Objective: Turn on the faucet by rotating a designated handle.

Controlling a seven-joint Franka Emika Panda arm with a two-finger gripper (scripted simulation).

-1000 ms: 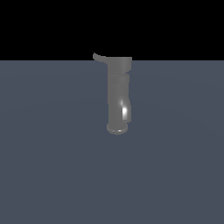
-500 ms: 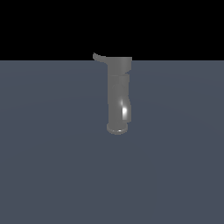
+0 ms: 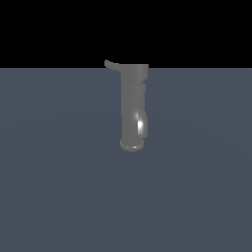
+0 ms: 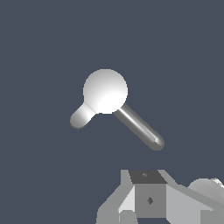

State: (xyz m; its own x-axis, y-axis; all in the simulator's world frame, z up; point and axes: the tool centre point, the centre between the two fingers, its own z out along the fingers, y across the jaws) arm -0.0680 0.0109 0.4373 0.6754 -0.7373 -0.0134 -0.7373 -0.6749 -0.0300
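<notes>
The faucet [image 3: 133, 106] is a glossy grey tube standing upright on the grey floor, with its flared ring at the base and its wider cap on top. The handle [image 3: 111, 64] is a thin curved lever sticking out of the cap toward the exterior view's left. In the wrist view I look down on the round cap [image 4: 105, 91], and the handle [image 4: 139, 127] runs out from it as a thin shiny rod. My gripper [image 4: 148, 197] shows only in the wrist view, as grey finger parts apart from the handle's tip. It touches nothing. Its jaws are cut off by the frame edge.
A flat dark grey floor [image 3: 59, 187] spreads around the faucet. A black background lies beyond its far edge. The arm does not show in the exterior view.
</notes>
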